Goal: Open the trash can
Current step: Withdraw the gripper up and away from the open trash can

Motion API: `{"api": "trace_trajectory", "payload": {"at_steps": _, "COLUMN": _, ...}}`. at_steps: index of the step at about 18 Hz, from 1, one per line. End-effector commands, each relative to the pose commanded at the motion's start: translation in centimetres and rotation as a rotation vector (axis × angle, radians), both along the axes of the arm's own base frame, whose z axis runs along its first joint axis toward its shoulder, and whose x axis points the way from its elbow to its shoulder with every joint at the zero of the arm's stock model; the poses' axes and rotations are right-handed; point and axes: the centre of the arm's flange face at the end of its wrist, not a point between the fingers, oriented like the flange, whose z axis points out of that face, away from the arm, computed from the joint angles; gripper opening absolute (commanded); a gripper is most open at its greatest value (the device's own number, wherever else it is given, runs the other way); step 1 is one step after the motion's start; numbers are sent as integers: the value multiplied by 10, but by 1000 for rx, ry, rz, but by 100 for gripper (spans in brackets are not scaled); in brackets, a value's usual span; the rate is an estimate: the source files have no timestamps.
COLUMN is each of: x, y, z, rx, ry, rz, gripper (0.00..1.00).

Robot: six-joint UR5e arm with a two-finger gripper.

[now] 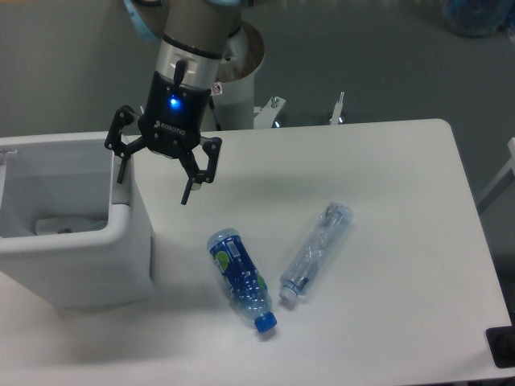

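Observation:
The trash can (pixel 121 249), a large light-grey bin, stands at the table's left edge with its top open, and pale crumpled stuff shows on its floor. No lid shows over the opening. My gripper (pixel 153 186) hangs open just above the bin's right rim, one finger over the rim's back corner and the other out over the table. It holds nothing.
A blue-labelled plastic bottle (pixel 241 279) lies on the white table (pixel 402 201) in front of the gripper. A clear crushed bottle (pixel 316 250) lies to its right. A white pedestal (pixel 240 76) stands behind the table.

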Motion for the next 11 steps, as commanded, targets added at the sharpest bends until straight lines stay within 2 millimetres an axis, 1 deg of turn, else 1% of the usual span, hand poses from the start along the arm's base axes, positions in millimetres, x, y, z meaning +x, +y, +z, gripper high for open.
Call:
{"api": "trace_trajectory", "payload": {"at_steps": 1, "x": -7, "y": -3, "z": 1, "rx": -5, "ry": 7, "rz": 16, "gripper": 100}}
{"api": "trace_trajectory", "payload": {"at_steps": 5, "x": -48, "y": -26, "z": 10, "rx": -18, "ry": 48, "rz": 108, "gripper": 100}}
{"api": "trace_trajectory", "payload": {"at_steps": 7, "x": -79, "y": -45, "z": 18, "rx": -19, "ry": 75, "rz": 170, "gripper": 100}}
{"api": "trace_trajectory", "payload": {"at_steps": 9, "x": -103, "y": -62, "z": 17, "rx": -30, "ry": 119, "rz": 175, "gripper": 100}}
{"api": "trace_trajectory", "payload": {"at_steps": 11, "x": -119, "y": -74, "z": 14, "rx": -50, "ry": 184, "rz": 133, "gripper": 100}}
